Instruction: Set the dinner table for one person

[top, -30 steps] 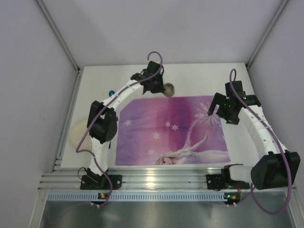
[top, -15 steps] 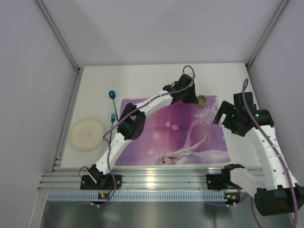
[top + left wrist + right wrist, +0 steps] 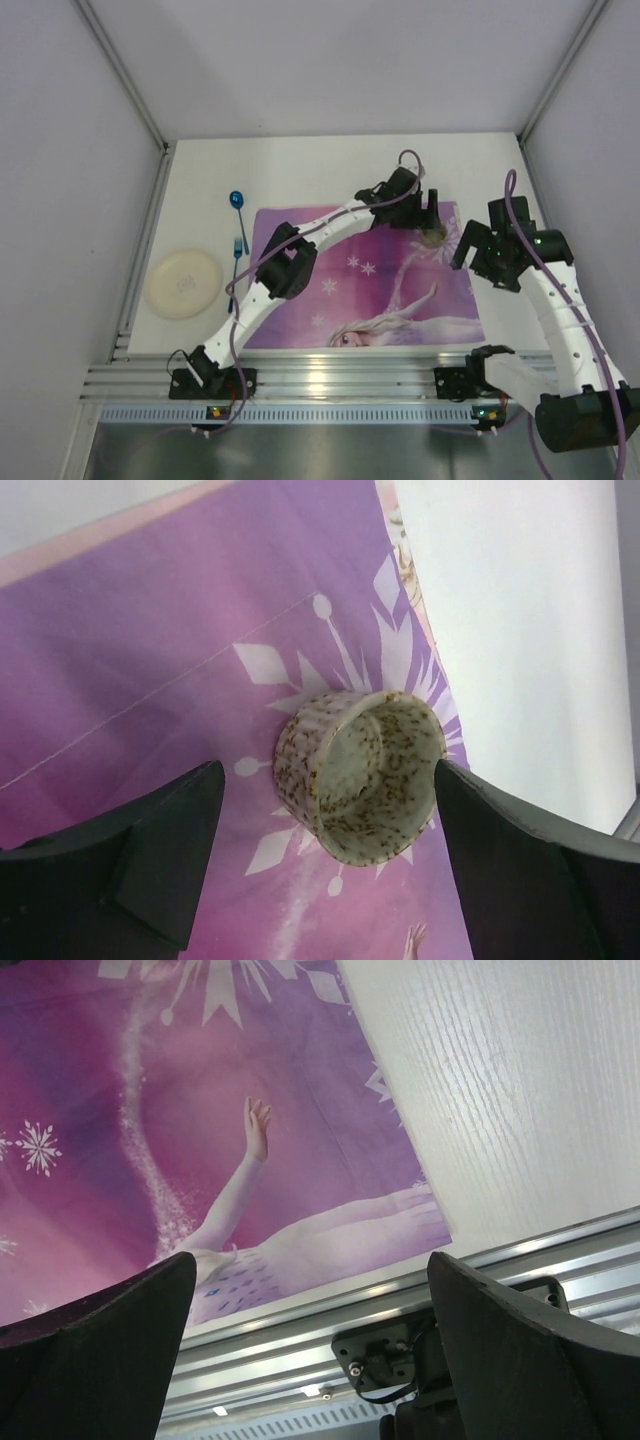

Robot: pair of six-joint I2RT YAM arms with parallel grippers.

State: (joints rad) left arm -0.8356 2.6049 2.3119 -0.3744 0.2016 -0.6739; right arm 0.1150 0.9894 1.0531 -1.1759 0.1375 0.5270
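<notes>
The left gripper (image 3: pixel 431 225) hung over the far right corner of the purple placemat (image 3: pixel 350 290), its jaws spread wide to either side of a speckled cup (image 3: pixel 360 775) and holding nothing. The cup stood mouth up on the mat. In the left wrist view one finger was well apart from it and the other just beside its rim; whether that one touched could not be told.

The right gripper (image 3: pixel 310 1270) hovered near the mat's right edge, jaws fully apart and empty.

The dinner table (image 3: pixel 300 170), a plain white top, lay under everything, with the mat toward its near edge. A cream plate (image 3: pixel 184 283) sat by the table's left edge, a blue fork (image 3: pixel 238 246) just off the mat's left edge and a blue spoon (image 3: pixel 236 200) beyond the mat's far left corner.

The step in hand looked like the placing of the cup, all but done. The next move would call for the left arm to rise straight clear without clipping the rim. The plate and cutlery, none yet on the mat, would remain to be brought in.
</notes>
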